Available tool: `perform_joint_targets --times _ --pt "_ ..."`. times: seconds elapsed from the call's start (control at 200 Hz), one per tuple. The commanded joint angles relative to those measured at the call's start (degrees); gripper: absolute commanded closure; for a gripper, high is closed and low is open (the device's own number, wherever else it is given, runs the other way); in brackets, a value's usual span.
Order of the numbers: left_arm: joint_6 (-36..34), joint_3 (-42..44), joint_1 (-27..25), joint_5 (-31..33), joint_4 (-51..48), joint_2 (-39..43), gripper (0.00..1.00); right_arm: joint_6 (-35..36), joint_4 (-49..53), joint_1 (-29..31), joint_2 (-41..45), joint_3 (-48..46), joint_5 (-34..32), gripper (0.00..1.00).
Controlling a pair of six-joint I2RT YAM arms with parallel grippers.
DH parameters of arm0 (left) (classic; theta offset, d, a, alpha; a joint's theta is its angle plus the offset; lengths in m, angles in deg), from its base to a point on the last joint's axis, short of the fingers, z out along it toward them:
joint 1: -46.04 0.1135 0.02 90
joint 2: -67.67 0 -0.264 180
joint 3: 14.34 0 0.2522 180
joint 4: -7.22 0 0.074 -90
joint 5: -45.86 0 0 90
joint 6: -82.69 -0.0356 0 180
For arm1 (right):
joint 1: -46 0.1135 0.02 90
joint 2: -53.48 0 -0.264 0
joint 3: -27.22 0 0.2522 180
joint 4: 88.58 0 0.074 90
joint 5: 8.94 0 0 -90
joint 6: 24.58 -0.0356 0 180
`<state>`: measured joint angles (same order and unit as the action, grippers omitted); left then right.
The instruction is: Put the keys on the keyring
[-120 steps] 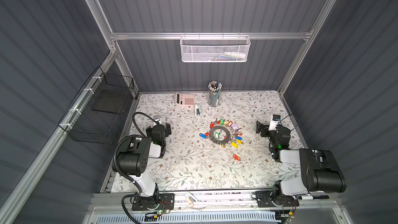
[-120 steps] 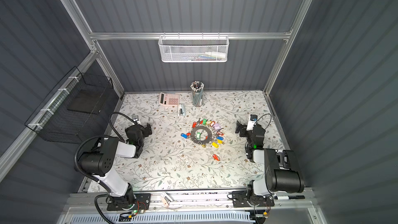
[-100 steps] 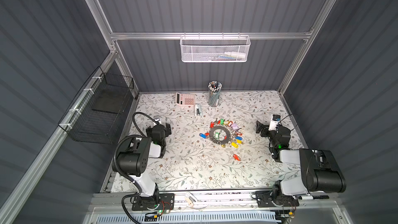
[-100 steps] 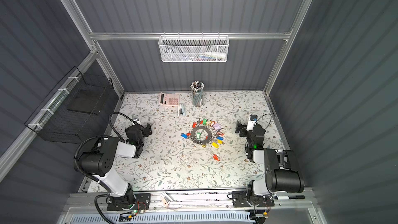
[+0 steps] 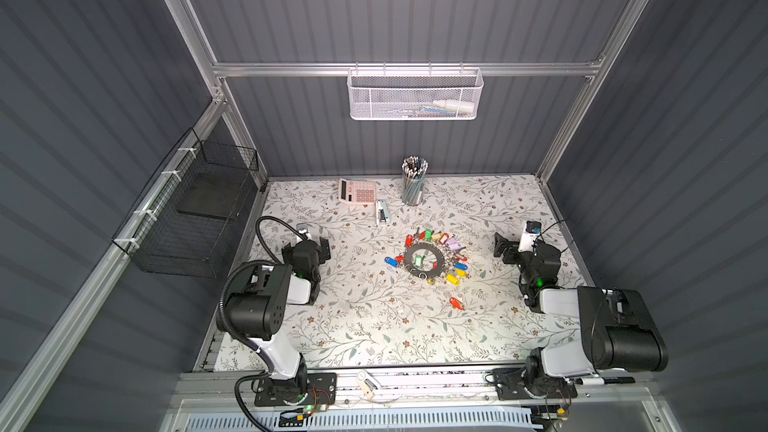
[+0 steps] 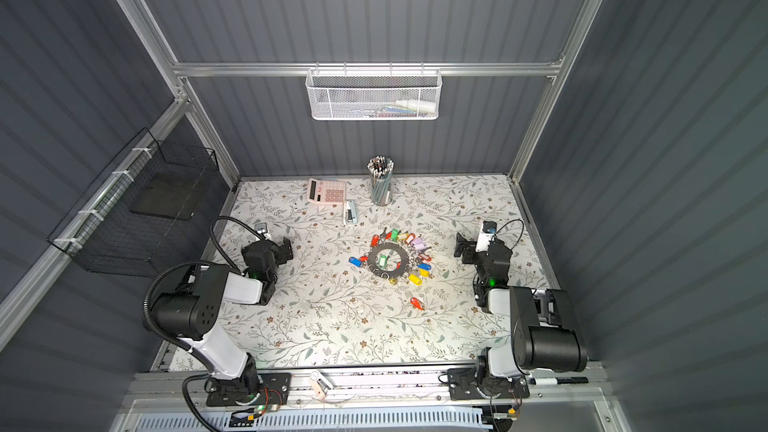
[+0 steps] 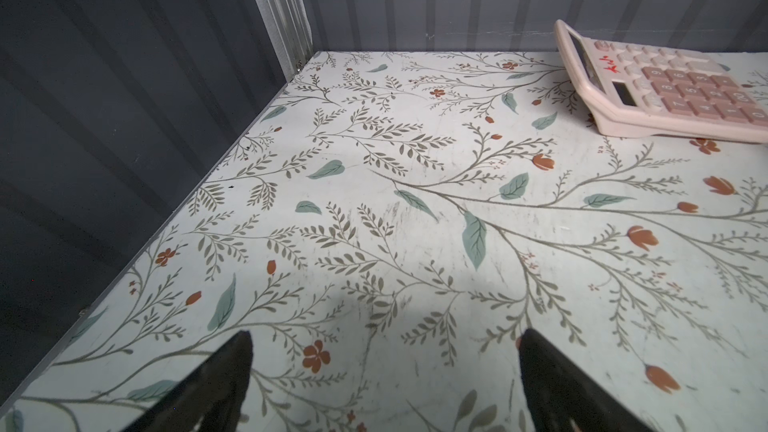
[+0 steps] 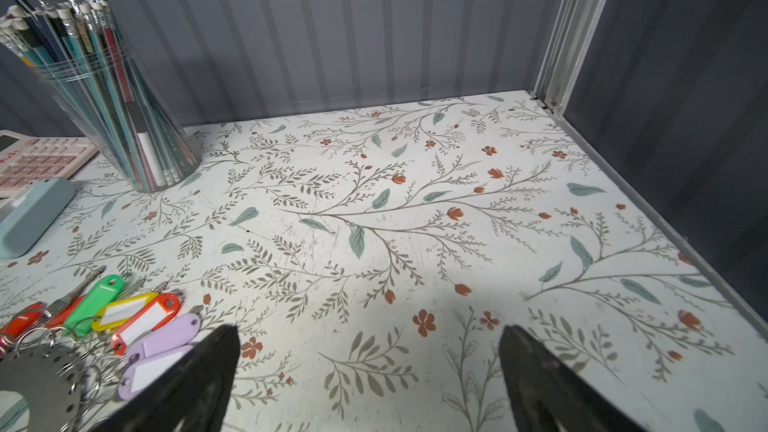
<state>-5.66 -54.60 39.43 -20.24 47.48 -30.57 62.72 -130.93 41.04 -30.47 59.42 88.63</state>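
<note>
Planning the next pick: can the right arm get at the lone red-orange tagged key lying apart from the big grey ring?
Probably yes. The red-orange tagged key lies alone on the floral tabletop, apart from the grey notched metal ring; nothing stands between it and the open right tool.

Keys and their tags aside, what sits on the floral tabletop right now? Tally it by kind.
pink calculator: 1
grey-blue stapler: 1
clear cup of pencils: 1
grey keyring: 1
Total: 4
</note>
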Motion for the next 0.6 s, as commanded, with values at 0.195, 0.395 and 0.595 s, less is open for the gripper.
perform_joint_targets --times 0.195,0.395,0.595 --pt "-1.0 0.7 -0.1 -0.4 1.2 -0.3 0.00 0.4 -1.3 -0.1 0.2 -0.3 0.6 0.01" --pt "-1.0 0.8 -0.1 -0.4 1.2 -0.3 0.00 0.5 -1.8 0.1 0.1 -0.7 0.2 0.01" --pt "-1.0 0.5 -0.1 -1.0 0.7 -0.3 0.00 0.4 -1.7 0.1 0.2 -0.6 0.2 0.01"
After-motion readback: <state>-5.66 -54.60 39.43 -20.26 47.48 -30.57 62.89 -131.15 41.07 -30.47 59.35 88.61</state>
